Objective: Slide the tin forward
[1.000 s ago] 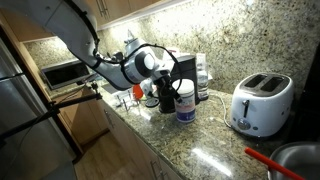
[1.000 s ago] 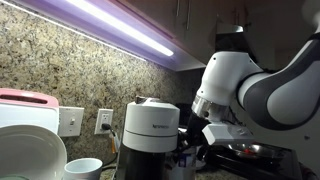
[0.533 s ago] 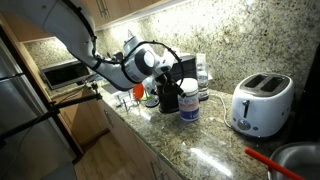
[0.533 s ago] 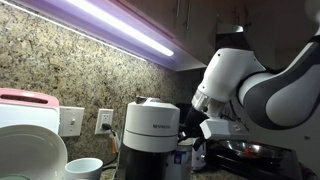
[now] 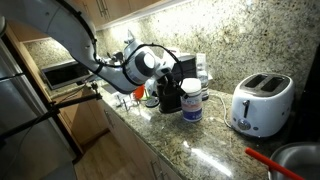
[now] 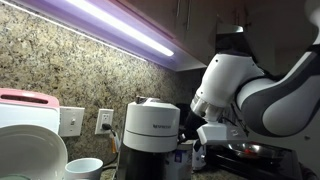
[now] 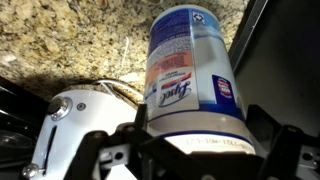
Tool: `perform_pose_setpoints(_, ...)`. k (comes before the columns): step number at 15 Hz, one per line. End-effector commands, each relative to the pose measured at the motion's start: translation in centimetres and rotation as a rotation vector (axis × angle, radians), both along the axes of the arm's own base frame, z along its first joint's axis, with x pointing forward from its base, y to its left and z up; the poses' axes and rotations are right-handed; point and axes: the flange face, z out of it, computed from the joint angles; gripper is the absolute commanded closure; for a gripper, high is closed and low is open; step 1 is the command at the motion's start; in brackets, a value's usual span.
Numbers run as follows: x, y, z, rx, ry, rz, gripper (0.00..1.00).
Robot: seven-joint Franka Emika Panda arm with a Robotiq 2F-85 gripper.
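Step in hand: the slide proper, judged to be in progress, since the tin is bracketed by the hand. The tin (image 7: 190, 70) stands upright on the granite counter (image 5: 215, 150); in an exterior view it is seen between the arm's wrist and the white toaster (image 5: 260, 103), apart from the toaster and out from the back wall. In the wrist view the gripper (image 7: 200, 140) is set with its jaws spread wide, one on each side of the tin's lid end. One finger (image 7: 110, 155) lies just beside the tin wall, and a dark gap is seen at the opposite side. Whether the tin is actually clamped or only straddled cannot be told. A Nespresso machine (image 6: 152, 130) hides the contact area in an exterior view. Next move, as judged: a level, slow translation along the counter is called for, with the hand kept low so the tin is not tipped and the base is kept flat on the stone. The toaster side should be given clearance. Withdrawal is to be made only once the tin is at rest.
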Motion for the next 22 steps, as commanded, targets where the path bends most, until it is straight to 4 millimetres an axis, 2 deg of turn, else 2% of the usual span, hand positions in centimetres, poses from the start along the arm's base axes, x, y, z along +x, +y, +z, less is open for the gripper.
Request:
perform_pose_setpoints(1, 0.8, -1.3, 0.1, 0.000, -0.006, -0.054, 0.00)
perform_pose_setpoints(4, 0.6, -1.8, 0.4, 0.079, 0.013, -0.060, 0.00)
perform_pose_setpoints(6, -0.7, 0.0, 1.0, 0.154, 0.048, 0.048, 0.00)
perform_pose_setpoints(7, 0.3, -0.8, -0.8, 0.091, 0.031, -0.021, 0.00)
perform_pose_setpoints(8, 0.2, -0.3, -0.8, 0.118, 0.046, 0.009, 0.00)
perform_pose_setpoints(14, 0.1, -0.4, 0.1, 0.139, 0.048, 0.031, 0.00)
perform_pose_setpoints(17, -1.3, -0.7, -0.6, 0.151, 0.074, 0.030, 0.00)
perform_pose_setpoints(22, -3.9, -2.2, -1.9, 0.145, 0.101, 0.012, 0.00)
